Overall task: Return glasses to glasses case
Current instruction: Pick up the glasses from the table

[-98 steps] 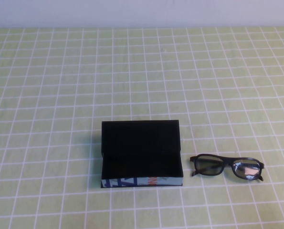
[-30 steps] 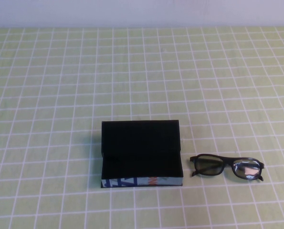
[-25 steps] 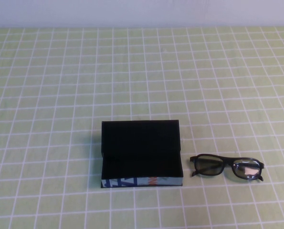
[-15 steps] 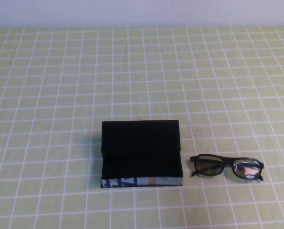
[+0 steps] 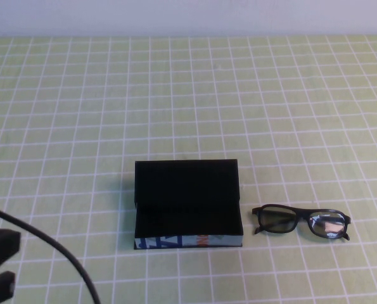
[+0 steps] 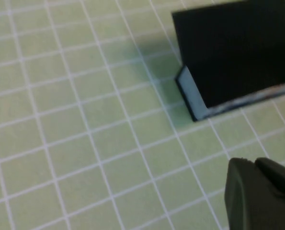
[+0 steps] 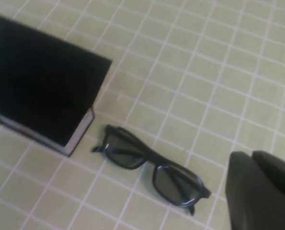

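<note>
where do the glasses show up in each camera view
High view: the glasses lie low and right of centre, beside the glasses case.
Left wrist view: not in it; only the case and the left hand.
Right wrist view: low centre, near the right hand.
Shared landmark: the glasses case.

Matt black lining fills the glasses case, its front edge printed light blue. The glasses have glossy black plastic frames and reflective lenses. The checked green surface looks matt.
</note>
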Action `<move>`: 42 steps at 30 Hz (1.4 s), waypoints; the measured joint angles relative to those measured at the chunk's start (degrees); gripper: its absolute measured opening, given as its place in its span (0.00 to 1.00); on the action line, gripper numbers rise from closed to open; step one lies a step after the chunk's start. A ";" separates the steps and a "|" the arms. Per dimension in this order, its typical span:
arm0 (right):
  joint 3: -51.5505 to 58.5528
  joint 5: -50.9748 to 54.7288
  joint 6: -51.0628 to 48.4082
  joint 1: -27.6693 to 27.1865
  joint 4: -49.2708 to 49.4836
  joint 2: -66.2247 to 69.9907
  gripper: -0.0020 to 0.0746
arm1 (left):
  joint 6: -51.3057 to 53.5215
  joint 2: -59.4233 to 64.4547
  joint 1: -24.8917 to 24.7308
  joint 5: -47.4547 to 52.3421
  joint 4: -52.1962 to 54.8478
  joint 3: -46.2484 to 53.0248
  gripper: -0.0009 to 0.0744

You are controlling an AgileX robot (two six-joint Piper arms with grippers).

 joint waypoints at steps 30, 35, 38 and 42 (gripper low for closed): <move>-46.49 22.98 -19.88 9.58 17.31 55.44 0.00 | 31.47 21.01 -23.03 -22.15 -24.54 11.08 0.01; -51.58 24.39 -19.88 9.58 17.41 61.70 0.00 | 35.81 30.65 -26.96 -28.11 -29.44 11.08 0.01; -52.56 24.51 -19.88 9.58 17.41 64.09 0.00 | 37.76 36.01 -27.84 -31.51 -32.63 11.08 0.01; -52.71 23.50 -19.88 9.58 17.41 65.84 0.00 | 42.49 41.33 -27.84 -35.28 -37.08 10.94 0.01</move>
